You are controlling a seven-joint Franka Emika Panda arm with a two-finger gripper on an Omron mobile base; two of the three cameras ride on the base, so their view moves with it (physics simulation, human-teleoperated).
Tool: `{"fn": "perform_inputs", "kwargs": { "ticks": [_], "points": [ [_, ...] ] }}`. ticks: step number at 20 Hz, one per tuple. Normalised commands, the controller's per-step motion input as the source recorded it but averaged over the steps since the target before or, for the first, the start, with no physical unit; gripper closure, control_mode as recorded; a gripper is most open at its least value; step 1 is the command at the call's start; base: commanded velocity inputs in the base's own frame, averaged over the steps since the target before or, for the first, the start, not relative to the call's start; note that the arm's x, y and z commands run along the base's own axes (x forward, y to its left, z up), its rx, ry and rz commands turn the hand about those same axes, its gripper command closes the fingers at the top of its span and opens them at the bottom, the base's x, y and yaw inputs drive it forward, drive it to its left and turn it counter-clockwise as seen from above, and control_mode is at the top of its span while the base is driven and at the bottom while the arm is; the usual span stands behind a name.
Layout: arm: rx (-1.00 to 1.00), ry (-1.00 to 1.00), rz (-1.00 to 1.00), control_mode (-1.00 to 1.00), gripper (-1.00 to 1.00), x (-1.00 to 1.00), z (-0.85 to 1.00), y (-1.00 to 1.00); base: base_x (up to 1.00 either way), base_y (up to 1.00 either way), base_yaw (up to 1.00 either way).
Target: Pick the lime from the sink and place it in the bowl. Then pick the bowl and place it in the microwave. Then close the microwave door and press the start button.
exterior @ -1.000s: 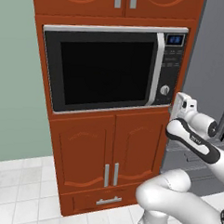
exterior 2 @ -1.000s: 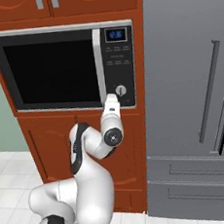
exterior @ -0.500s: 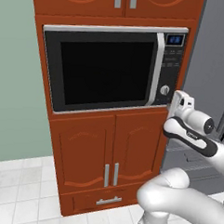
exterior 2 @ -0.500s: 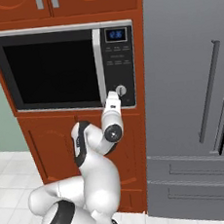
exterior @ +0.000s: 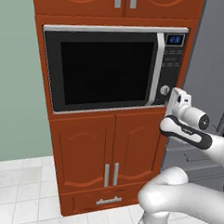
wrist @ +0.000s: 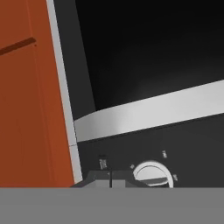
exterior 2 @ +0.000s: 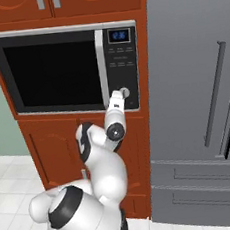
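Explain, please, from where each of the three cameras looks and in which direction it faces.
Left base view: behind the arm's left, facing the microwave; arm rises lower right, gripper at the dial.
Right base view: behind the arm's right, same microwave, grey refrigerator beside it; arm lower left.
Hand view: on the hand, close against the control panel; shut fingertips at bottom.
All three share the dial.
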Motion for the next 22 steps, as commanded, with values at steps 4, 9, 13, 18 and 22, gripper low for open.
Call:
{"fn": "perform_inputs", "kwargs": {
  "ticks": [4,9,13,18,22],
  "points": [
    [0.00,0.00,-0.03,-1.00,1.00,0.23,-0.02,0.00,0.00,0.00,0.00],
    [0.00,0.00,-0.02,-1.00,1.00,0.21,-0.03,0.00,0.00,0.00,0.00],
    [0.00,0.00,0.00,-1.00,1.00,0.13,-0.19,0.00,0.00,0.00,0.00],
    [0.00,0.00,0.00,-1.00,1.00,0.20,-0.16,0.00,0.00,0.00,0.00],
    [0.00,0.00,0.00,-1.00,1.00,0.34,0.00,0.00,0.00,0.00,0.00]
  ]
}}
